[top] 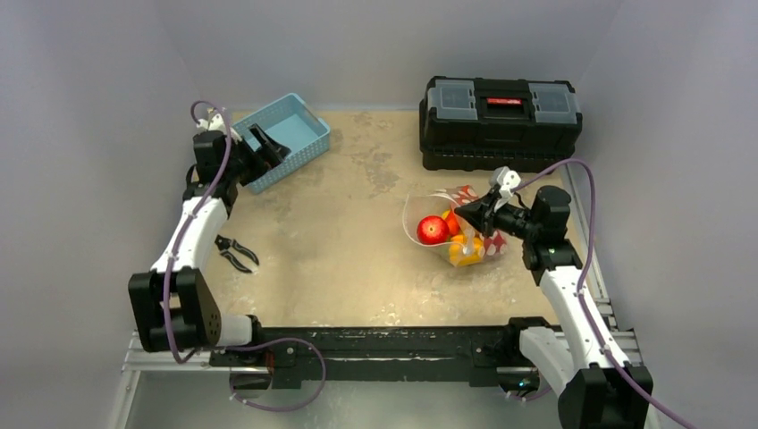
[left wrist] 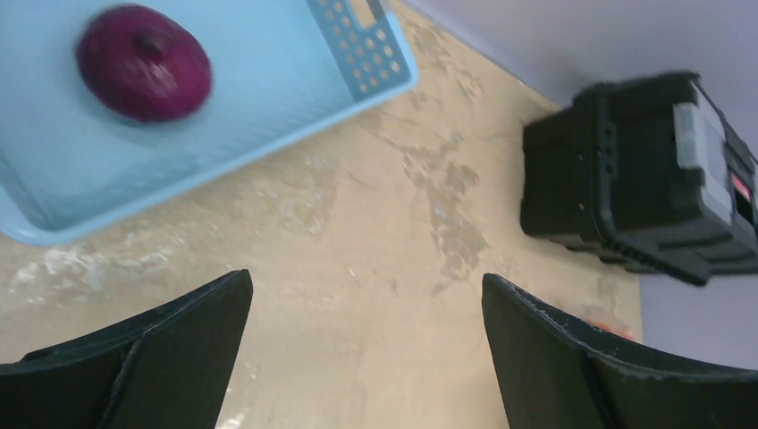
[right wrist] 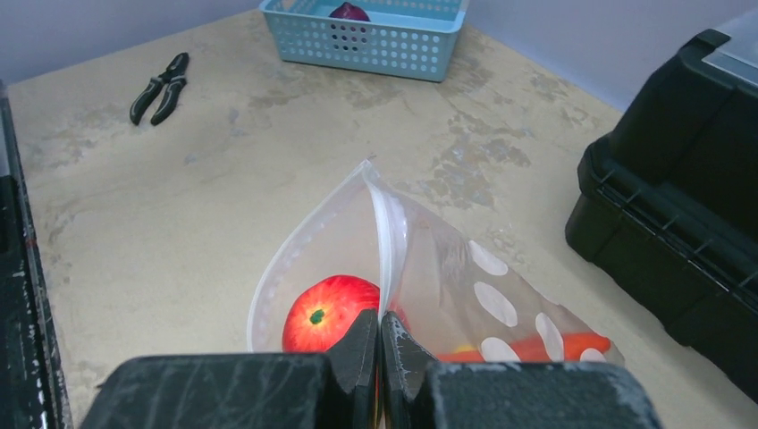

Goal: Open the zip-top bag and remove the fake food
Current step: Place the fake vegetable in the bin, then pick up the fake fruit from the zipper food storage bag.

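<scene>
The zip-top bag [top: 427, 204] lies right of the table's middle with its mouth gaping toward the left. My right gripper [top: 467, 211] is shut on the bag's white zip edge, and in the right wrist view the gripper [right wrist: 380, 317] pinches that strip of the bag [right wrist: 447, 268]. Fake food sits inside: a red apple [top: 433, 230] [right wrist: 326, 308], yellow-orange pieces [top: 465, 250] and a long orange piece [right wrist: 581, 344]. My left gripper [top: 268, 145] [left wrist: 366, 279] hangs open and empty by the light-blue basket [top: 308, 152]. A purple onion-like piece [left wrist: 143, 61] rests in that basket [left wrist: 357, 98].
A black toolbox [top: 501, 121] [right wrist: 688, 206] stands at the back right, close behind the bag. Black pliers [top: 237, 253] [right wrist: 161, 87] lie on the table near the left arm. Grey walls close in the table on three sides.
</scene>
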`<state>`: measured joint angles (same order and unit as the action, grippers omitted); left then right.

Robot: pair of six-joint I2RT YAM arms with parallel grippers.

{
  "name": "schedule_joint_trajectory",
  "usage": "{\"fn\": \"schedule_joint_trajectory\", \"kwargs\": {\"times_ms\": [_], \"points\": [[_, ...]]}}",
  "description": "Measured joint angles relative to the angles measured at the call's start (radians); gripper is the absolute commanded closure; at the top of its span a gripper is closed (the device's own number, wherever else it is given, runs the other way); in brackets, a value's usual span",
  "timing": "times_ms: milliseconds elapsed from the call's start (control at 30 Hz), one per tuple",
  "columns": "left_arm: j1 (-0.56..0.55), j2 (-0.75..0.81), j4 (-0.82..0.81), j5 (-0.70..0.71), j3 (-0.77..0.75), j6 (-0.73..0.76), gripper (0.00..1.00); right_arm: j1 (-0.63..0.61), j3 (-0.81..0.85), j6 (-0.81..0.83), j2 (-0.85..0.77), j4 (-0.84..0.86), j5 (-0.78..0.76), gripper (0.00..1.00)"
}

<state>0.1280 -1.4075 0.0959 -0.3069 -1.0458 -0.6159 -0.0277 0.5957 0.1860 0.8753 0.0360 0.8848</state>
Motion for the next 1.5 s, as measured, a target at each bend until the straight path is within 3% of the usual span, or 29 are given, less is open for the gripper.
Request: {"fn": "schedule_joint_trajectory", "kwargs": {"times_ms": [433, 867, 1100, 1500], "points": [[-0.280, 0.557, 0.006, -0.090, 0.294, 0.030, 0.00, 0.024, 0.029, 0.172, 0.005, -0.134, 0.086, 1.00], [-0.615, 0.863, 0.182, 0.018, 0.376, 0.106, 0.00, 0.145, 0.053, 0.336, 0.058, -0.262, 0.211, 1.00], [-0.756, 0.891, 0.192, 0.109, 0.400, 0.112, 0.00, 0.201, 0.054, 0.382, 0.065, -0.296, 0.251, 1.00], [-1.080, 0.738, 0.151, 0.342, 0.400, 0.153, 0.00, 0.213, 0.054, 0.395, 0.063, -0.307, 0.263, 1.00]]}}
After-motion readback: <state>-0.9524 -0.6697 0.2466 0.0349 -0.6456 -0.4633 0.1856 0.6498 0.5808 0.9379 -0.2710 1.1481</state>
